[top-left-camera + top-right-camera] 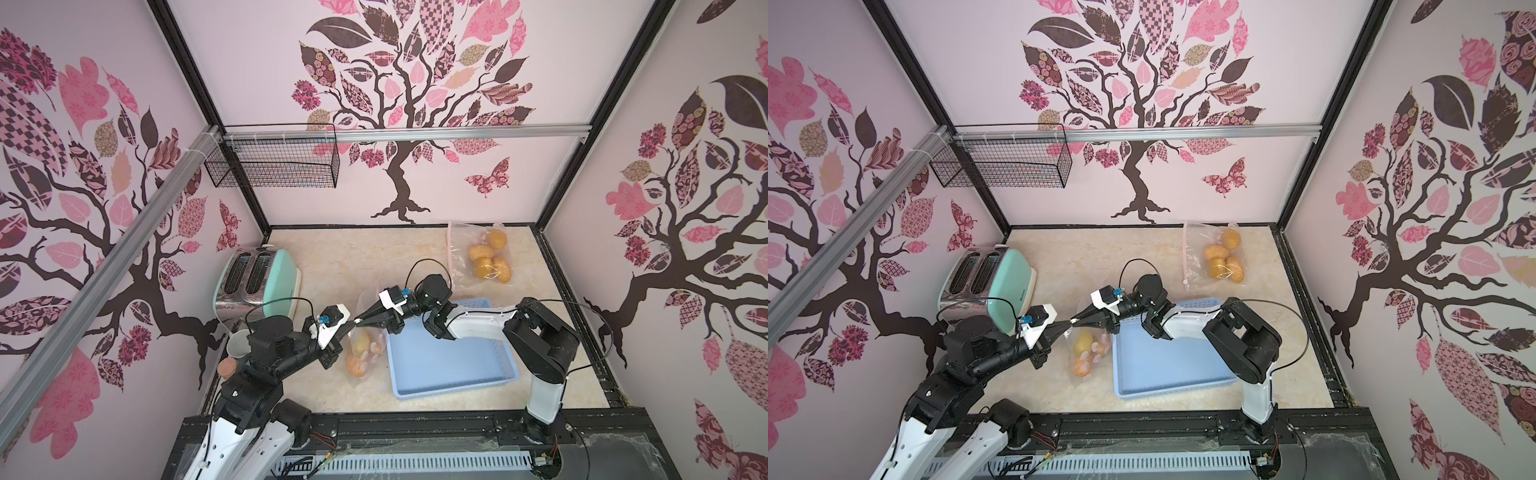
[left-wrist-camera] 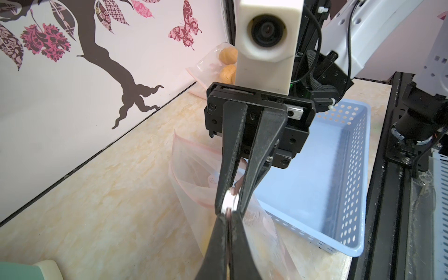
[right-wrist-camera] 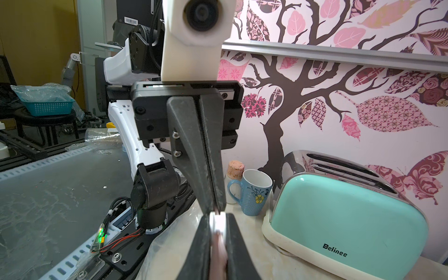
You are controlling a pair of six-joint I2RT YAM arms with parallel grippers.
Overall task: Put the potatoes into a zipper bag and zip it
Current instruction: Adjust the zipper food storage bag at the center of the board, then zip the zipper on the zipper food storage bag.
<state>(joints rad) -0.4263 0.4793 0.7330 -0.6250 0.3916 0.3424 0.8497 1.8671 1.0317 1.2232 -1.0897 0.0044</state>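
A clear zipper bag [image 1: 365, 353] with a pink zip strip hangs over the counter beside the blue basket. It holds potatoes [image 1: 360, 341], one yellow-green and others orange-brown. My two grippers meet tip to tip at its top edge. The left gripper [image 1: 352, 323] [image 2: 229, 215] is shut on the bag's top strip. Facing it, the right gripper [image 1: 359, 320] [image 3: 218, 218] is shut on the white zipper slider [image 3: 218, 221] [image 2: 228, 202]. A second bag [image 1: 478, 249] at the back right holds several more orange-brown potatoes [image 1: 489, 259].
A blue perforated basket [image 1: 457, 388] lies under the right arm. A mint toaster [image 1: 259, 282] stands at the left. A mug [image 1: 237, 345] and a jar with a pinkish round stopper [image 1: 227, 368] sit near the left arm's base. A wire basket [image 1: 274, 166] hangs on the back wall.
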